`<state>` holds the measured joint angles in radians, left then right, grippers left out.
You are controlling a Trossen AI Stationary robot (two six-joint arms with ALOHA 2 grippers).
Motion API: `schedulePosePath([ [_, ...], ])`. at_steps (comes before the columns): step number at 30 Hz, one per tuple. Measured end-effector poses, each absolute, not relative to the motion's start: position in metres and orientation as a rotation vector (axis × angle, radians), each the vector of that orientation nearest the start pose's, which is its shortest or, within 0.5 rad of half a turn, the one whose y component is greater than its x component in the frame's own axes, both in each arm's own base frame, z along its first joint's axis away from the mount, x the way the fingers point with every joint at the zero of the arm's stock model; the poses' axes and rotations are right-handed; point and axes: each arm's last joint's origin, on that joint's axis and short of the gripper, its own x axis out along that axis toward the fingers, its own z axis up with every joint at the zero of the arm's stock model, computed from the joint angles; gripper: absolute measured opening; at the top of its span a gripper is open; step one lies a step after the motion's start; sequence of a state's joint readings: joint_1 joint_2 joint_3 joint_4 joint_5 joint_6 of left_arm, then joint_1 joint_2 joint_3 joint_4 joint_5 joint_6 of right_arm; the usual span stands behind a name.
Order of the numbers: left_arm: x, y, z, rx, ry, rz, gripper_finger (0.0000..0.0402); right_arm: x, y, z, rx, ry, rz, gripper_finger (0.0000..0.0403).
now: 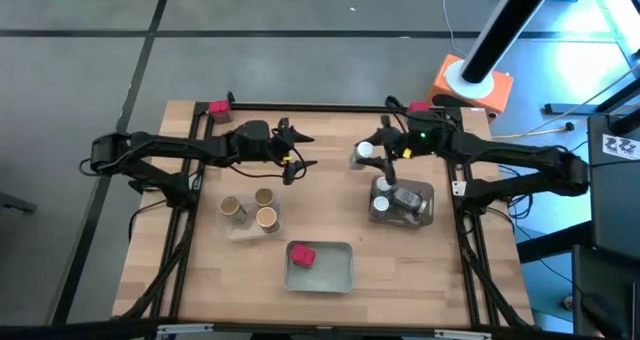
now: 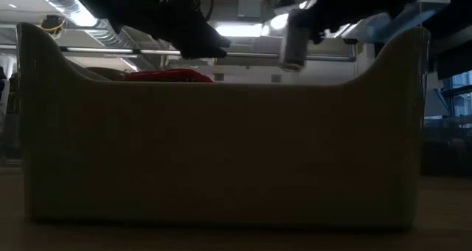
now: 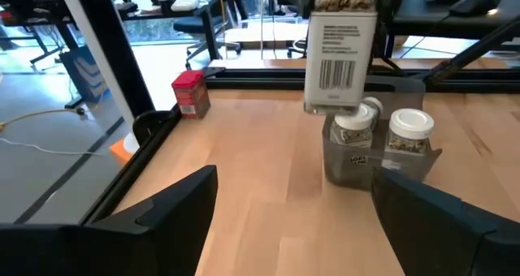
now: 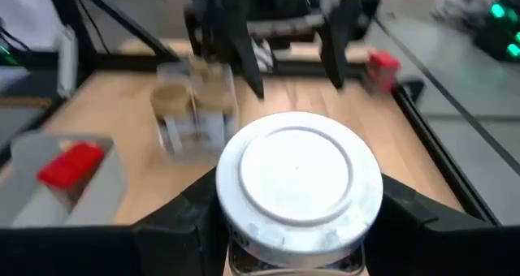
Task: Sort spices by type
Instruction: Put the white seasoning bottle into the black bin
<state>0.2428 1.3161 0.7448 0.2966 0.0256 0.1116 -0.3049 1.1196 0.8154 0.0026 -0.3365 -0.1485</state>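
Above the wooden bench (image 1: 330,190), a white-lidded jar (image 1: 364,152) is held aloft, pinched by the right end effector (image 1: 370,152) just beside the jar tray (image 1: 428,195). The left end effector (image 1: 303,152) is seen spread, unladen.

A labelled jar (image 3: 341,61) hangs above two white-lidded jars (image 3: 382,142) in a clear tray (image 3: 351,166).

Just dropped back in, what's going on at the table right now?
The right gripper holds a white-lidded clear jar in the air, near the tray with two similar jars. The left gripper, jaws open, waits over the table's far middle. Three cork cylinders share the left tray; one red packet lies in the front tray.
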Motion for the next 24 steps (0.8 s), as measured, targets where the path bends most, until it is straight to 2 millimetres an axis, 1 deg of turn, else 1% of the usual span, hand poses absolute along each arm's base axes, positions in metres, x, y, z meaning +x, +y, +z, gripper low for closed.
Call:
schedulePosePath([
  [6, 0.277, 0.068, 0.250, 0.068, 0.283, 0.208, 0.0310, 0.209, -0.041, 0.304, -0.039, 0.396, -0.023, 0.0200],
  [13, 0.277, 0.068, 0.250, 0.049, 0.282, 0.211, 0.0310, 0.180, -0.016, 0.308, 0.076, 0.472, 0.002, 0.0200],
  [17, 0.277, 0.068, 0.250, 0.047, 0.282, 0.212, 0.0310, 0.170, -0.004, 0.306, 0.141, 0.532, 0.048, 0.0200],
  [21, 0.277, 0.068, 0.250, 0.041, 0.281, 0.212, 0.0310, 0.165, 0.009, 0.305, 0.192, 0.571, 0.112, 0.0200],
  [24, 0.277, 0.068, 0.250, 0.035, 0.281, 0.213, 0.0310, 0.163, 0.019, 0.304, 0.212, 0.586, 0.116, 0.0200],
])
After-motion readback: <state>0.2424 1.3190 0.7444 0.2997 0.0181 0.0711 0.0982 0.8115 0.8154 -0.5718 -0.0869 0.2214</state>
